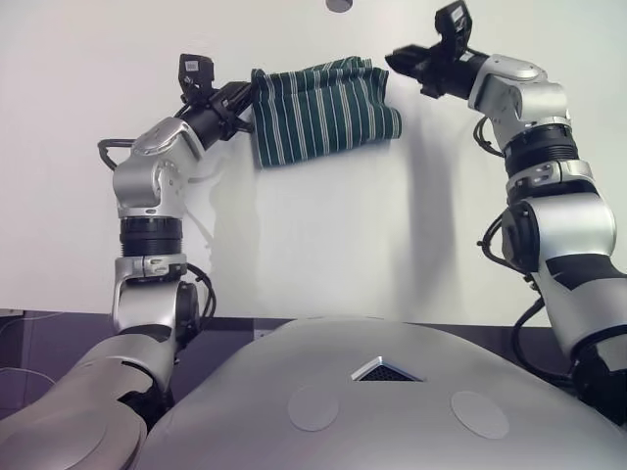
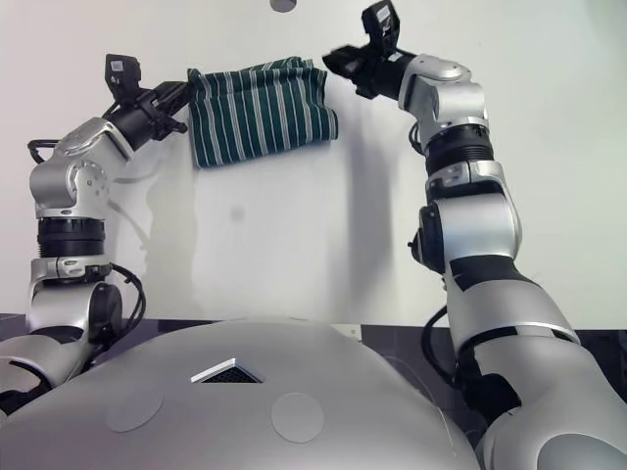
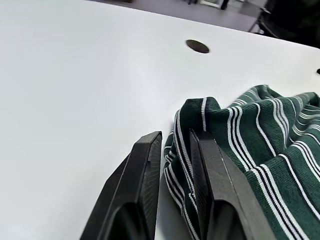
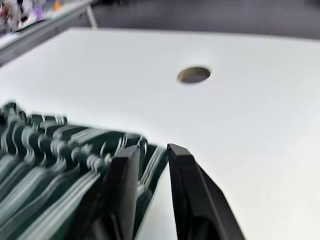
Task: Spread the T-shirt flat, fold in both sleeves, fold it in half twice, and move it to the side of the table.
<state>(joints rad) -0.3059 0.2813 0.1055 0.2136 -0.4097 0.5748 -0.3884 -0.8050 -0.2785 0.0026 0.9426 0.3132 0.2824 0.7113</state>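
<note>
**Folds look done, neither end gripped yet, side move left to go**

Head cam: T-shirt (image 1: 323, 113) is a compact green-striped rectangle, far out on the white table (image 1: 294, 255), just this side of the round hole (image 1: 339, 5) in the top. No sleeves poking out and the layers are stacked, so the spread, sleeve folds and both halvings read as done, imo. Left gripper (image 1: 245, 101) is on the shirt's left edge. Right gripper (image 1: 397, 61) is at its far right corner, but not holding the shirt yet. Can't tell if the bundle is lifted or resting on the top.

Left wrist cam: jaws narrow, w/ a ridge of striped cloth (image 3: 260, 150) lying in the gap (image 3: 176, 135). The rest of the shirt is bunched past one finger. Reads as jaws opening around the edge.

Right wrist cam: blurry, but these jaws are near-closed too (image 4: 154, 149), and the cloth's edge (image 4: 55, 145) runs into the gap. Looks like they're about to nip the corner. Hole (image 4: 193, 74) sits well beyond.

What's left, by my read: only the last step, i.e. carry it to the table's side and let go. Shirt sits approx mid-width and far back, so it's not there yet. Both grips would be thin edge grips, so the layers could slip open en route.
</note>
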